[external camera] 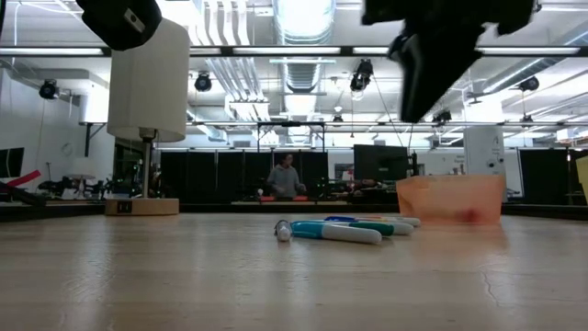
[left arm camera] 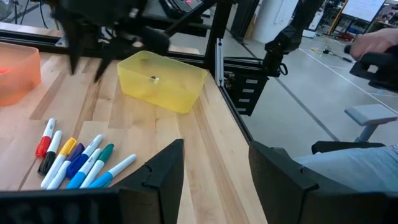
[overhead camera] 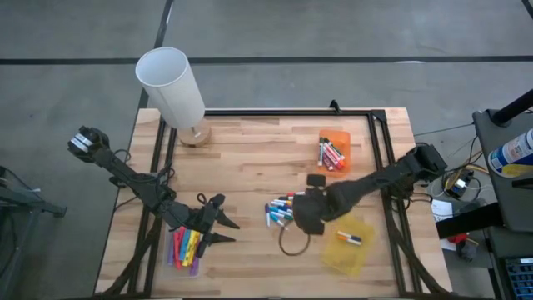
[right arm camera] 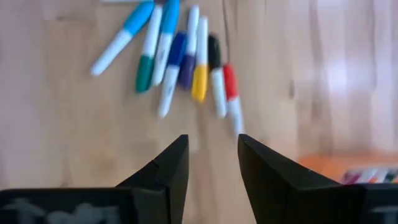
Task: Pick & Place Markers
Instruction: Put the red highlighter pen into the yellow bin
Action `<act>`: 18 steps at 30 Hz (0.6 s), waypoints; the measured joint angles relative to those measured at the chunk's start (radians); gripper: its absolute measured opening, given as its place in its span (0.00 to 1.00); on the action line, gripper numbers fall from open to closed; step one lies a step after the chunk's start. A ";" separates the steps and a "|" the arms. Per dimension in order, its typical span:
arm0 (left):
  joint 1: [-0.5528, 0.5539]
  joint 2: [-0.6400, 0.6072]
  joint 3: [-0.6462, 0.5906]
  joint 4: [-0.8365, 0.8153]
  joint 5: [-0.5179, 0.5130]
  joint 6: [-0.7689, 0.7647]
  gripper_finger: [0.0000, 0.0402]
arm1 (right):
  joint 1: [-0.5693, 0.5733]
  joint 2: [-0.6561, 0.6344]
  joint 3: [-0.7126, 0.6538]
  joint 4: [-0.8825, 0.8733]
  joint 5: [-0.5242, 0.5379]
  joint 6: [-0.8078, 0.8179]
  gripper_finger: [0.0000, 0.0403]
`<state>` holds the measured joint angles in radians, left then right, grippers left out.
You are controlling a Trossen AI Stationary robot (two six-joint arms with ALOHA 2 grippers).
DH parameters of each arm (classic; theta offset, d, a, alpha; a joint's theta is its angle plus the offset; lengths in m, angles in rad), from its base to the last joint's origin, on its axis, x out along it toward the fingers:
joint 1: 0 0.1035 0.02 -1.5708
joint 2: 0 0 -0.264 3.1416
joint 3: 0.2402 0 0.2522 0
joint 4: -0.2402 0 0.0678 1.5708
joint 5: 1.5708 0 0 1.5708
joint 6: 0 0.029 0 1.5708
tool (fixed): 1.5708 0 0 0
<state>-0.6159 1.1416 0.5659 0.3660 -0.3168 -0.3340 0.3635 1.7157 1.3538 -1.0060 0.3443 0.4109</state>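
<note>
A wooden table [overhead camera: 250, 150] holds a white lamp [overhead camera: 171, 83]. The right gripper [overhead camera: 287, 218] hovers over a loose row of markers [overhead camera: 279, 210] at mid-table, jaws spread and empty. The left gripper [overhead camera: 226, 229] waits beside a bin of markers [overhead camera: 185, 247], jaws spread and empty.

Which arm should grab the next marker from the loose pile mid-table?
Right. The right gripper hovers open beside the loose markers; the left gripper sits farther off.
</note>
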 joint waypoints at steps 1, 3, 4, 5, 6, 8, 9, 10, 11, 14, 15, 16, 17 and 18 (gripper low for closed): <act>0.000 0.000 0.000 0.000 0.000 0.000 0.43 | -0.022 0.000 -0.004 0.023 0.000 -0.041 0.34; 0.000 0.000 0.000 0.000 0.000 0.000 0.43 | -0.067 0.000 -0.009 0.053 -0.011 -0.097 0.36; 0.000 0.000 0.000 0.000 0.000 0.000 0.43 | -0.091 0.000 -0.013 0.063 -0.030 -0.120 0.37; 0.000 0.000 0.000 0.000 0.000 0.000 0.43 | -0.117 0.000 -0.019 0.077 -0.054 -0.141 0.39; 0.000 0.000 0.000 0.000 0.000 0.000 0.43 | -0.142 0.001 -0.027 0.094 -0.077 -0.155 0.39; 0.000 0.000 0.000 0.000 0.000 0.000 0.43 | -0.190 0.003 -0.045 0.122 -0.115 -0.169 0.41; 0.000 0.000 0.000 0.000 0.000 0.000 0.43 | -0.212 0.004 -0.053 0.124 -0.129 -0.181 0.42; 0.000 0.000 0.000 0.000 0.000 0.000 0.43 | -0.232 0.004 -0.061 0.128 -0.142 -0.204 0.42; 0.000 0.000 0.000 -0.001 0.000 0.000 0.43 | -0.249 0.004 -0.067 0.134 -0.148 -0.227 0.42; 0.000 0.000 -0.002 0.000 0.000 0.000 0.43 | -0.295 0.004 -0.096 0.166 -0.169 -0.273 0.42; 0.000 0.000 -0.003 -0.001 0.000 0.000 0.43 | -0.309 0.004 -0.105 0.179 -0.188 -0.280 0.41; 0.000 0.000 -0.004 -0.001 0.000 -0.002 0.43 | -0.322 0.004 -0.114 0.197 -0.213 -0.288 0.41; 0.000 0.000 -0.004 -0.001 0.000 -0.004 0.43 | -0.332 0.004 -0.124 0.217 -0.237 -0.291 0.40; 0.000 0.000 -0.004 -0.001 0.000 -0.005 0.43 | -0.341 0.004 -0.135 0.235 -0.256 -0.292 0.39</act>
<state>-0.6159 1.1416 0.5617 0.3653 -0.3164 -0.3389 0.0221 1.7195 1.2187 -0.7710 0.0883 0.1188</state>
